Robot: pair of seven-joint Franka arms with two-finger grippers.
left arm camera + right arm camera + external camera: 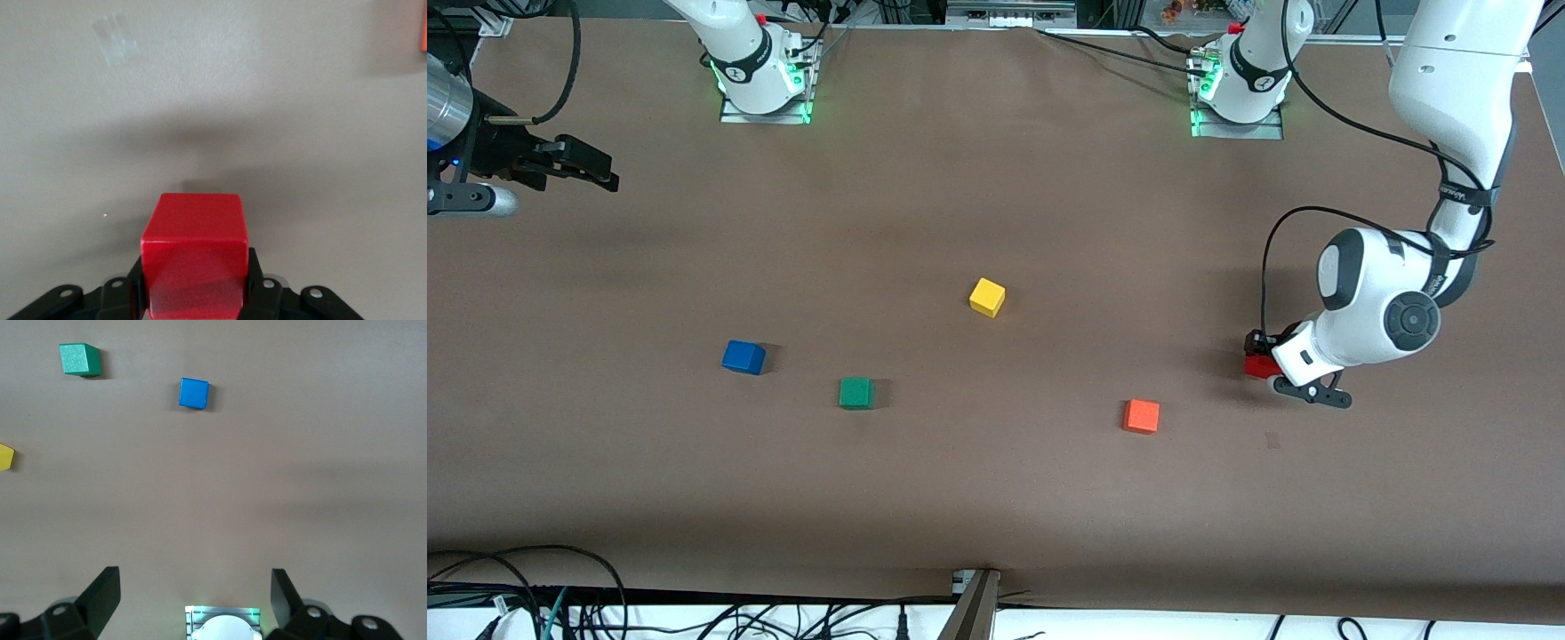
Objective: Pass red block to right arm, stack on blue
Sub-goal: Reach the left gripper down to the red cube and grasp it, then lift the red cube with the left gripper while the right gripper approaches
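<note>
The red block (1260, 364) sits between the fingers of my left gripper (1267, 366), low over the table toward the left arm's end. In the left wrist view the black fingers (257, 283) press both sides of the red block (193, 253), so my left gripper (195, 283) is shut on it. The blue cube (743, 356) lies on the table toward the right arm's end and also shows in the right wrist view (194, 393). My right gripper (600, 173) hangs open and empty in the air at that end, its fingers (103, 593) wide apart.
An orange cube (1142, 415) lies nearer the front camera than the red block. A green cube (856, 392) lies beside the blue one, and a yellow cube (987, 296) near the table's middle. The arm bases (760, 71) stand along the table's back edge.
</note>
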